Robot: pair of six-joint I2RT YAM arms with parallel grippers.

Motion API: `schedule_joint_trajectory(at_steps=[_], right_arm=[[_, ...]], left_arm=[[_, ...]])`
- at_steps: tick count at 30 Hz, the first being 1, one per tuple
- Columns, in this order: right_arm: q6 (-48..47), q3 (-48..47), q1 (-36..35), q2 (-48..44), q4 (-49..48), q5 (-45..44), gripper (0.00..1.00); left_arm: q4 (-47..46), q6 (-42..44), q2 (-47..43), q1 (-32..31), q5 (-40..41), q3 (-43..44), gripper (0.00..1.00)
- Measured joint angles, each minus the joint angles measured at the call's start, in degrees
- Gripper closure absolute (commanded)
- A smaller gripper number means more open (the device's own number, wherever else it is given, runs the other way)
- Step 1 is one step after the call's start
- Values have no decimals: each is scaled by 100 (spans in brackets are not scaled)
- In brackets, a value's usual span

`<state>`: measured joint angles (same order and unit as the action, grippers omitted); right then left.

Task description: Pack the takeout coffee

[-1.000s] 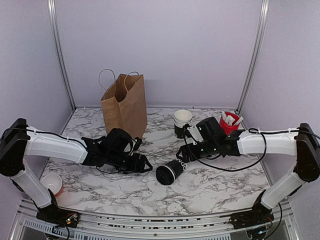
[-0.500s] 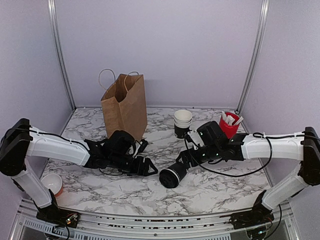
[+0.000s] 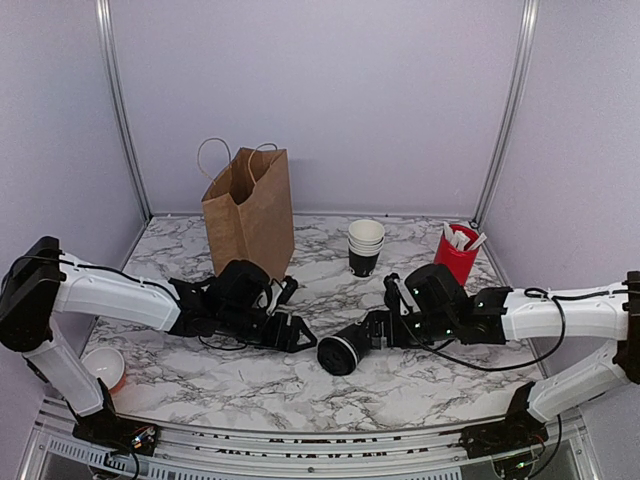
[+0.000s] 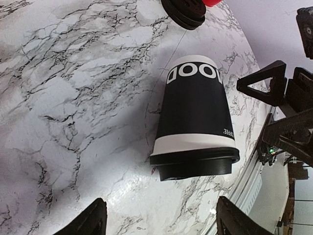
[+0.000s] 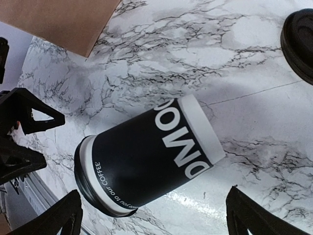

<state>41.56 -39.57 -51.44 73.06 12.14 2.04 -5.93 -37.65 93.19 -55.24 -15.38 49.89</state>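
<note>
- Since a second ago, my right gripper [image 3: 377, 332] had moved sideways and let go of the takeout coffee [image 3: 345, 349]. It had carried the cup tilted; now its jaws stood wide apart, just behind the cup's base.
- My left gripper [image 3: 300, 338] had crept a little farther from the paper bag [image 3: 250, 210], toward the cup. It was spread open too, and held nothing.
- The cup lay on its side on the desk [image 3: 420, 385], off the bag's near-right corner and well apart from it.
- Its long axis ran slantwise. The black lid [image 4: 195, 166] faced my left gripper, and the base pointed away from the bag.
- I counted one lidded coffee, one bag, one stack of lidless cups [image 3: 365, 245] and one red cup [image 3: 455, 255].
</note>
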Motion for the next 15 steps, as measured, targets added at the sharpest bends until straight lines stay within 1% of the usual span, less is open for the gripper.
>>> schedule_joint_trajectory(at_steps=[3,7,12,15], right_arm=[[17,31,114,-15,-48,0,0],[-420,9,378,-81,-52,-103,1],[-918,2,848,-26,-138,-98,8],[-1342,-46,861,188,-308,85,8]], left_arm=[[2,203,-46,-28,42,-2,16],[2,452,-122,-118,92,-2,15],[26,638,-94,-352,155,33,14],[22,695,2,-450,181,116,11]])
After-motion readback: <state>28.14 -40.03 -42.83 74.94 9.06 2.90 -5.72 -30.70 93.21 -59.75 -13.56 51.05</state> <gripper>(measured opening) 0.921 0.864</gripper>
